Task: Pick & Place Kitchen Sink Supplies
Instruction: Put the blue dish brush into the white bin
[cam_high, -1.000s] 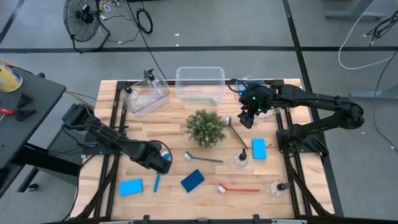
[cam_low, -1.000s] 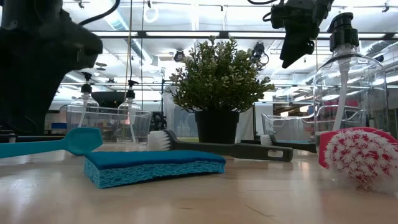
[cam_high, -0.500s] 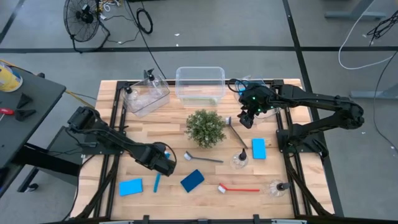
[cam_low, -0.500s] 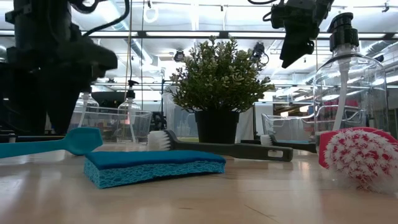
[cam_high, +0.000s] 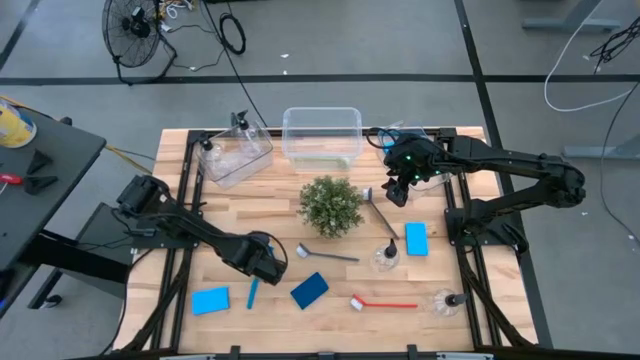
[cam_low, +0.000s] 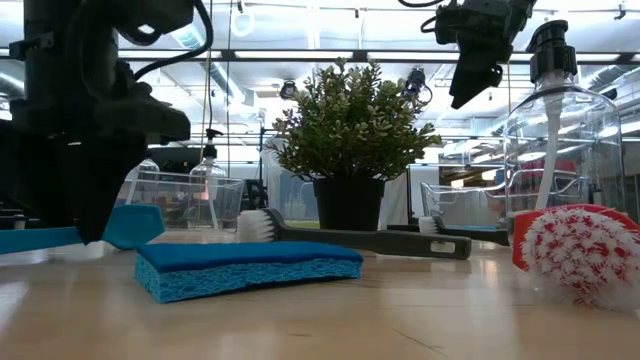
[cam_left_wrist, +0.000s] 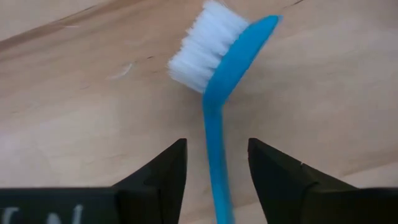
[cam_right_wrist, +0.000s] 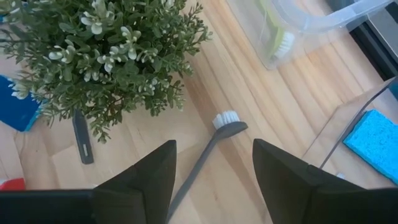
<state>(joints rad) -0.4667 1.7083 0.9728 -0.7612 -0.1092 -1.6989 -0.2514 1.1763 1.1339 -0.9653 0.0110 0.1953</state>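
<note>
A: Looking at the left tool, where is it?

B: Low over the bench, near its front left. Its fingers stand apart on either side of the blue brush handle, not pressing it; the brush lies flat, white bristles pointing away from the wrist.

A: And the right tool?

B: Up in the air to the right of the plant, released, holding nothing. A grey brush lies on the bench below it.

A: Other supplies?

B: A second grey brush lies in front of the plant. A red brush lies near the front edge, between a dark blue sponge and a bottle. A lighter sponge sits at front left, another on the right, just beside a second bottle.
</note>
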